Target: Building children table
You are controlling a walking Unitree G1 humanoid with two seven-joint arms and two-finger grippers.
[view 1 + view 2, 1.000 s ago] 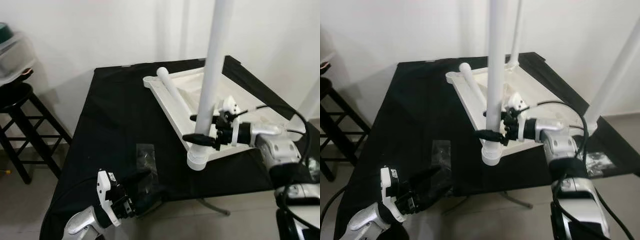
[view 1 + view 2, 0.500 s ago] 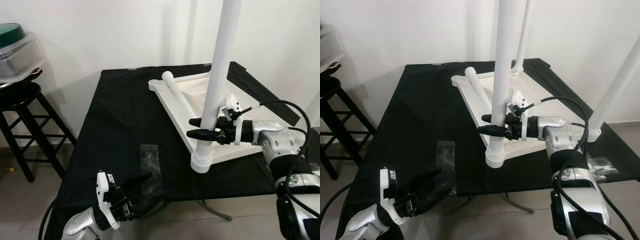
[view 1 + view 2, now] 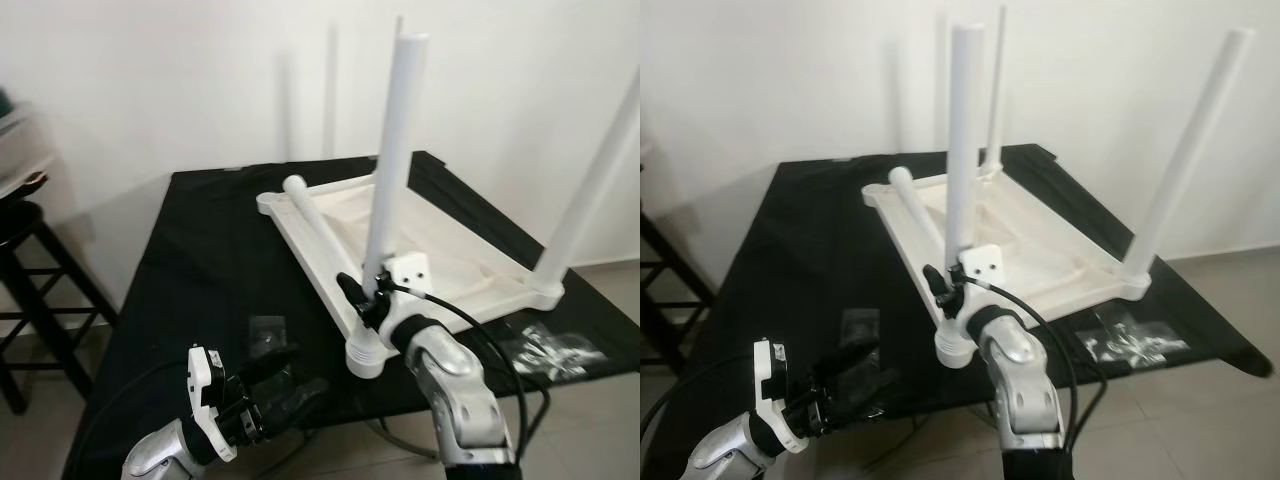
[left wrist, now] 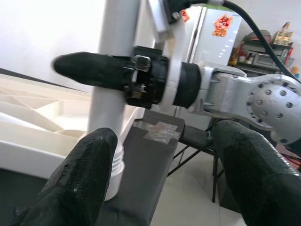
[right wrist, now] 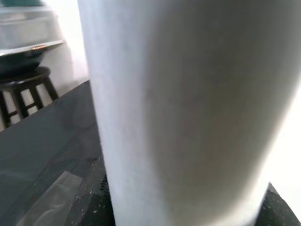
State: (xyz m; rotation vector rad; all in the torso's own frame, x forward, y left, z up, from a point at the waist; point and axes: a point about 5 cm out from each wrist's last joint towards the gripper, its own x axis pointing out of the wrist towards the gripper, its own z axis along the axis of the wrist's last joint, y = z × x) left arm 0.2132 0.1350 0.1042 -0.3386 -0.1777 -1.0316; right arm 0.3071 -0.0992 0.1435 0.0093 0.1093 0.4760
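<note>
Right gripper (image 3: 362, 291) clamped on near upright leg (image 3: 391, 170) of upturned white table (image 3: 440, 262); left gripper (image 3: 275, 390) spread, hovering by bench (image 3: 200, 250) front edge.

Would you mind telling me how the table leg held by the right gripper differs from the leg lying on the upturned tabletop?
The held leg stands upright in the near corner socket; the loose leg lies flat along the tabletop's rim, fitted into no socket. The right gripper clasps the held leg low down; nothing grips the loose leg. Both are plain white round tubes.
</note>
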